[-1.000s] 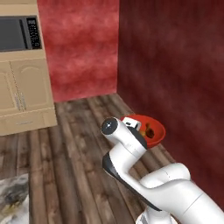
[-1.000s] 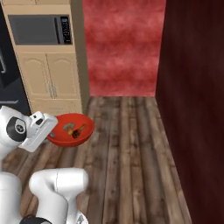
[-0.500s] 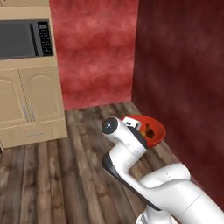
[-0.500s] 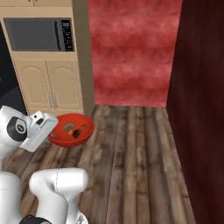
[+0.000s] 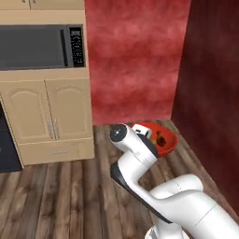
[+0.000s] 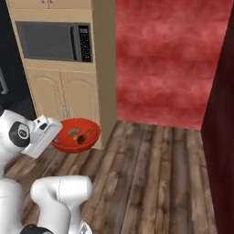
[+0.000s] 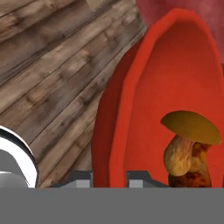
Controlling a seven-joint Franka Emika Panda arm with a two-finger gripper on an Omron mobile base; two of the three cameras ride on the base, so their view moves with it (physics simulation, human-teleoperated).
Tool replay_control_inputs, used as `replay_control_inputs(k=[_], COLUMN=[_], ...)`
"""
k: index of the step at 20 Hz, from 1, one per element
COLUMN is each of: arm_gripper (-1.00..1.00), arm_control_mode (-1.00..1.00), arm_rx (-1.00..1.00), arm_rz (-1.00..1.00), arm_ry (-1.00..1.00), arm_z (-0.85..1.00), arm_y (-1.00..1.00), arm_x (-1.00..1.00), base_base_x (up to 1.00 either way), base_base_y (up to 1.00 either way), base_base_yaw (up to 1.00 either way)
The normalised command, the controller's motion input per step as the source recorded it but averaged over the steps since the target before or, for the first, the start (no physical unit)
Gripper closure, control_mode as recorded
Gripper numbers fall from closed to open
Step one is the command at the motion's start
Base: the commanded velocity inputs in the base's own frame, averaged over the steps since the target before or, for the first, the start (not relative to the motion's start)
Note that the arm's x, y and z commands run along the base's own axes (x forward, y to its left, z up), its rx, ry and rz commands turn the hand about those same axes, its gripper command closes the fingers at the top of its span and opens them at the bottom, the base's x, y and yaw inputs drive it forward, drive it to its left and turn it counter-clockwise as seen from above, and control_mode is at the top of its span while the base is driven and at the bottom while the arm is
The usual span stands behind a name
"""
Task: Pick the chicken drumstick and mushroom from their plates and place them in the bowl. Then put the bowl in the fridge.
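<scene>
My gripper point(image 7: 109, 179) is shut on the near rim of the red bowl point(image 7: 175, 78), one finger on each side of the wall. The bowl point(image 6: 77, 135) hangs level over the wooden floor in front of my white arm, and it also shows past the hand as the bowl point(image 5: 161, 137). Inside lie the mushroom point(image 7: 190, 131) with its brown cap and the reddish-brown chicken drumstick point(image 7: 197, 171) under it. The black fridge point(image 6: 8, 68) edges into the far left. The plates are out of view.
A tan cabinet column with a built-in microwave point(image 5: 42, 46) and two lower doors point(image 5: 46, 114) stands to the left. A red wall point(image 6: 169, 64) lies ahead and a dark red wall point(image 5: 210, 93) closes the right side. Wooden floor point(image 6: 151, 169) spreads between them.
The whole picture has slid, so the base has turned: the microwave cabinet has come further into view. The bowl stays in my grip, unchanged relative to the arm.
</scene>
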Motion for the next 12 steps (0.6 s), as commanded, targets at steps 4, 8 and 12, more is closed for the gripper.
replay_control_inputs(k=[4, 8, 12], arm_gripper=[1.0, 1.0, 1.0], arm_control_mode=[1.0, 1.0, 1.0], arm_rx=[0.0, 0.0, 0.0], arm_rz=[0.0, 0.0, 0.0], arm_ry=[0.0, 0.0, 0.0], arm_z=[0.0, 0.0, 0.0], arm_y=[0.0, 0.0, 0.0], arm_x=[0.0, 0.0, 0.0], base_base_x=[0.79, 0.63, 0.55], base_base_y=[0.0, -0.03, -0.04], base_base_yaw=[0.46, 0.62, 0.67])
